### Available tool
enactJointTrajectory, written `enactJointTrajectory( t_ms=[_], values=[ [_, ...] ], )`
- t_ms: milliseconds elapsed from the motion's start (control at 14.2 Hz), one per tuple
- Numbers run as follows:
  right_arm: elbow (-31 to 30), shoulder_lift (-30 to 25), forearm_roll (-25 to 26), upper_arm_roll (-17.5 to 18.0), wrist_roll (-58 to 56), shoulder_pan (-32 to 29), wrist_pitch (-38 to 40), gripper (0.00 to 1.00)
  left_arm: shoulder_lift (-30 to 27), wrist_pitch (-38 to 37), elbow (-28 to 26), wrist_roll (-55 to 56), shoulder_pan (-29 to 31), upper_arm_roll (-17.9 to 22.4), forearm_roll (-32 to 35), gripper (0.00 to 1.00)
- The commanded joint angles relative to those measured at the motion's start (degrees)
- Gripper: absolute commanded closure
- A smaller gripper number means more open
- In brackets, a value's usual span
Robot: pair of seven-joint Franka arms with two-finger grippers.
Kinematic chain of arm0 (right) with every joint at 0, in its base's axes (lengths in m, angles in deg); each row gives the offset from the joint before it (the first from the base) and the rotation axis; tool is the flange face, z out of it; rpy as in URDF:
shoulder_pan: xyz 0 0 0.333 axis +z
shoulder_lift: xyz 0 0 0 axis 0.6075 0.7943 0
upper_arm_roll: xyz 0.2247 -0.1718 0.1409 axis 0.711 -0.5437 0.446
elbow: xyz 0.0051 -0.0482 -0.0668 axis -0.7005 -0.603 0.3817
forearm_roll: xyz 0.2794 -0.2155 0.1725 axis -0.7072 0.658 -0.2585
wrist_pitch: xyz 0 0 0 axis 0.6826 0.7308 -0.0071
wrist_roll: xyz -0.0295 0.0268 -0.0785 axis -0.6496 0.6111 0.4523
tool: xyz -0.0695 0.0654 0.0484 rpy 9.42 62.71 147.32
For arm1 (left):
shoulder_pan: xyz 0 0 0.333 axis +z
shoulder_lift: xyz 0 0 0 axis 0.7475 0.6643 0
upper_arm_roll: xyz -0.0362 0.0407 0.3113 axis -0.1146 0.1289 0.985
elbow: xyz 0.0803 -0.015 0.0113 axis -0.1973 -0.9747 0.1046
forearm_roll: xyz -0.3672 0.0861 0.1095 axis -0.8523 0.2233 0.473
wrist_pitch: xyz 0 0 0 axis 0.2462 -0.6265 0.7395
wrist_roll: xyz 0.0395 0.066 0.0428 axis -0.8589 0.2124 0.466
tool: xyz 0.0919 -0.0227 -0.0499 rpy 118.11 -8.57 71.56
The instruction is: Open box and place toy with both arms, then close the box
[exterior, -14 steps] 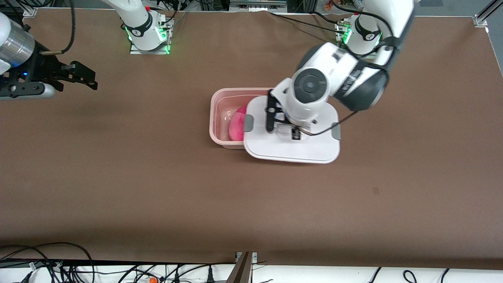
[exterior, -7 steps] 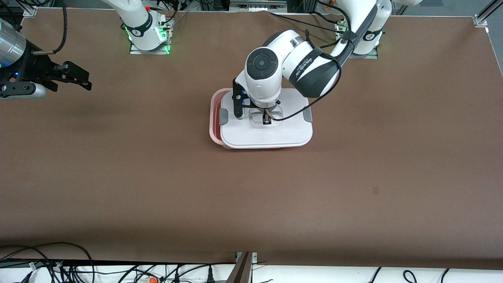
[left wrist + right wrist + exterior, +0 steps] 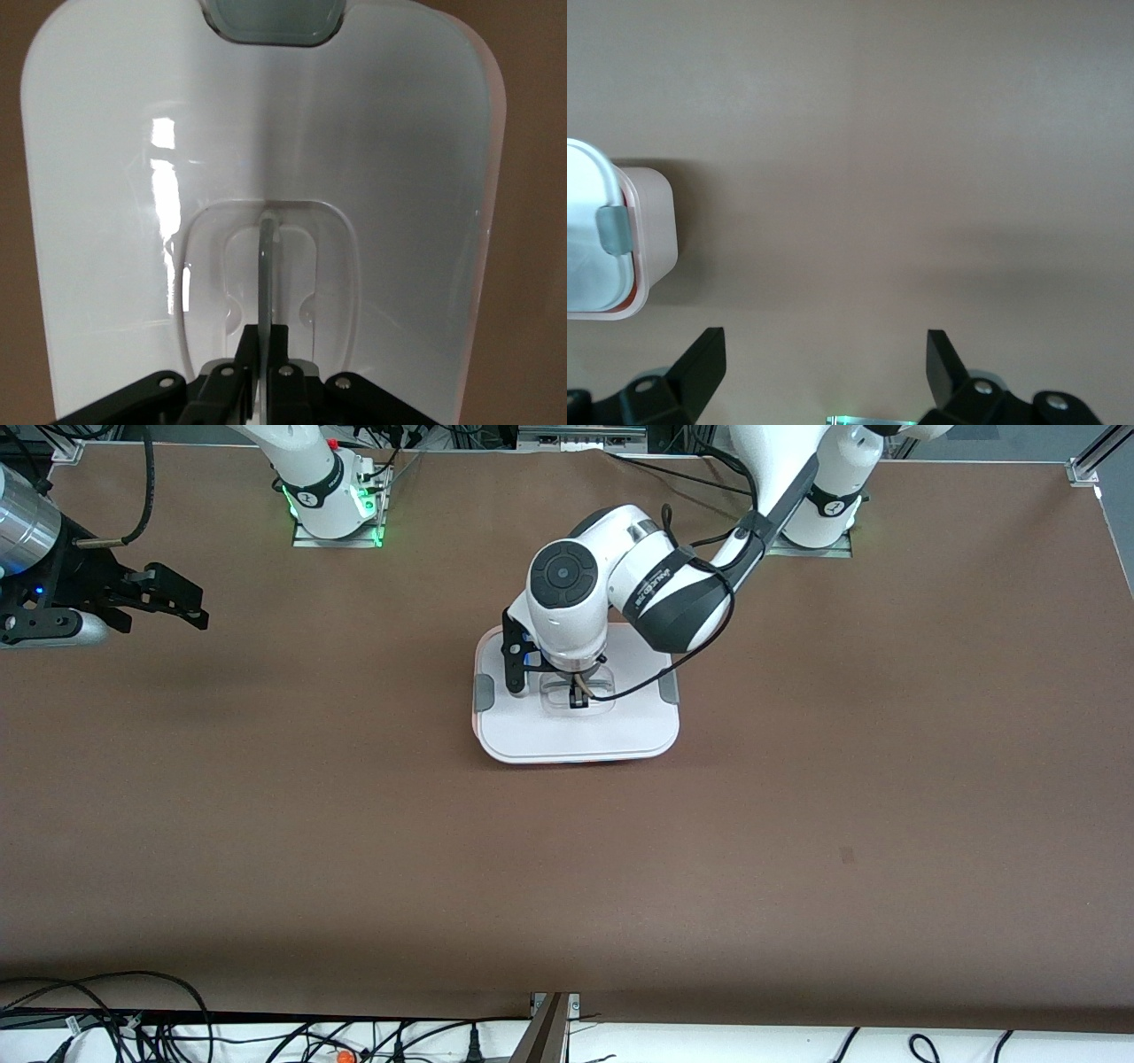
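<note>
The white lid (image 3: 576,735) lies over the box and covers its whole opening. Of the pinkish box only one end wall (image 3: 656,230) and a thin edge (image 3: 477,731) show. My left gripper (image 3: 578,698) stands over the lid's middle, shut on the clear handle (image 3: 267,257); its fingers (image 3: 252,341) press the thin handle from both sides. A grey clip (image 3: 483,692) sits at each short end of the lid (image 3: 115,221). The toy is hidden under the lid. My right gripper (image 3: 190,602) waits open over bare table at the right arm's end, nothing between its fingers (image 3: 704,363).
Brown table cover (image 3: 354,824) spreads all around the box. The two arm bases (image 3: 332,505) stand along the table's edge farthest from the front camera. Cables (image 3: 133,1019) hang off the nearest edge.
My left arm has carried the lid from its offset spot toward the right arm's end until it covers the box; the pink toy has gone from sight. The right gripper has barely shifted.
</note>
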Motion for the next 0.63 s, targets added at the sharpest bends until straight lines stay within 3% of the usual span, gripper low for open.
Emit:
enactJointTrajectory(
  t_ms=[0,564],
  values=[
    [2.5,-0.4,0.1,0.1,-0.8,-0.5,0.1,0.0,1.8,0.6,2.8,0.9,-1.2,0.8,1.3,1.0],
    [2.7,1.2,0.4,0.2,-1.3,-0.4,0.5,0.0,1.5,0.6,2.3,0.9,-1.6,0.8,2.9,1.0]
  ],
)
